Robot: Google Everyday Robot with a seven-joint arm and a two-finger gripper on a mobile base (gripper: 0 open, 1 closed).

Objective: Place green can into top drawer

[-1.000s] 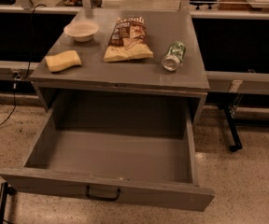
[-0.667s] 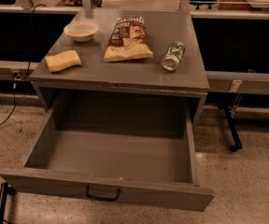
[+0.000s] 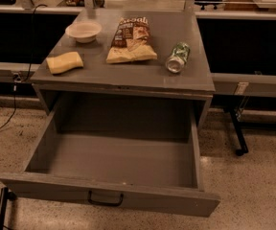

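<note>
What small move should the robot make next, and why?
Probably bring the gripper, which is out of view, toward the green can: it lies on its side on the cabinet top, right of the chip bag, and the top drawer already stands open.

green can (image 3: 178,57): lying on its side, cabinet top right | top drawer (image 3: 166,202): pulled open | hand: out of view

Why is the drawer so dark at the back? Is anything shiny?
Camera view: the tabletop shades the back of the drawer; the metal end of the can catches light; everything looks dim and brownish. The gripper is out of view.
</note>
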